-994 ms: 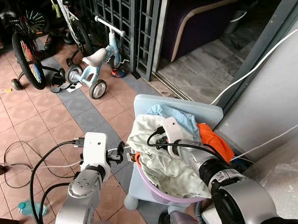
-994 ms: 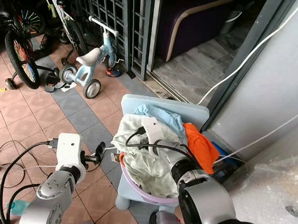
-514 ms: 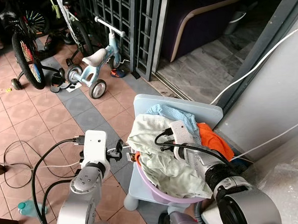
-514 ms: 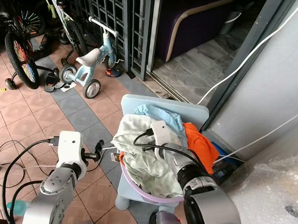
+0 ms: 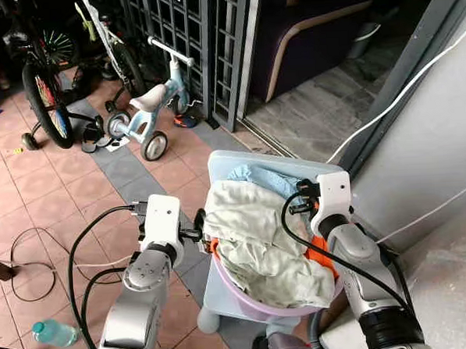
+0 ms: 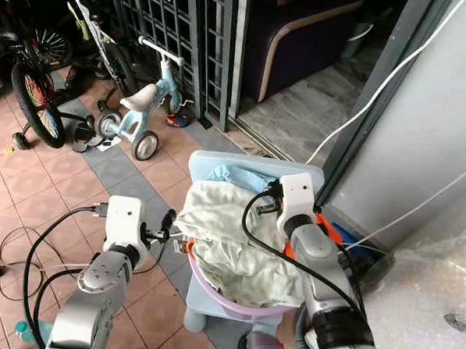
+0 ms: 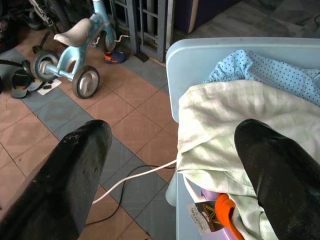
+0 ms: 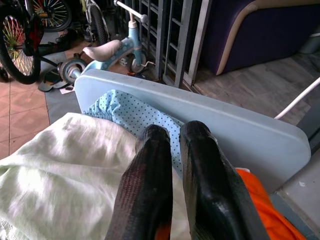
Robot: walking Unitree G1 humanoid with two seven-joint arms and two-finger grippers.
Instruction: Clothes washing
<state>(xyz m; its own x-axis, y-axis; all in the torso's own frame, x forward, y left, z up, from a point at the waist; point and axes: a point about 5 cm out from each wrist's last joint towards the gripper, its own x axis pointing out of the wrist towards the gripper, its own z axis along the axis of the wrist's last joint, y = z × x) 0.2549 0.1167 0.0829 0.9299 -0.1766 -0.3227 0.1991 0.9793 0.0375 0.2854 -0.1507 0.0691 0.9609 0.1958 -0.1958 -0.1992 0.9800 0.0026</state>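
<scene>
Clothes [image 5: 255, 232] heaped in a purple basin [image 5: 259, 298] on a pale blue stool [image 5: 240, 162]. Left gripper [image 7: 170, 160] spread wide beside the basin's rim. Right gripper [image 8: 175, 150] pressed together, empty, above blue dotted cloth [image 8: 135, 115].

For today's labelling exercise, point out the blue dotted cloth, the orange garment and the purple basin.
blue dotted cloth [image 8: 131, 116], right wrist view, on its dotted middle.
orange garment [image 8: 267, 216], right wrist view, on the fold beside the fingers.
purple basin [image 5: 259, 303], left eye view, on its front rim.
</scene>
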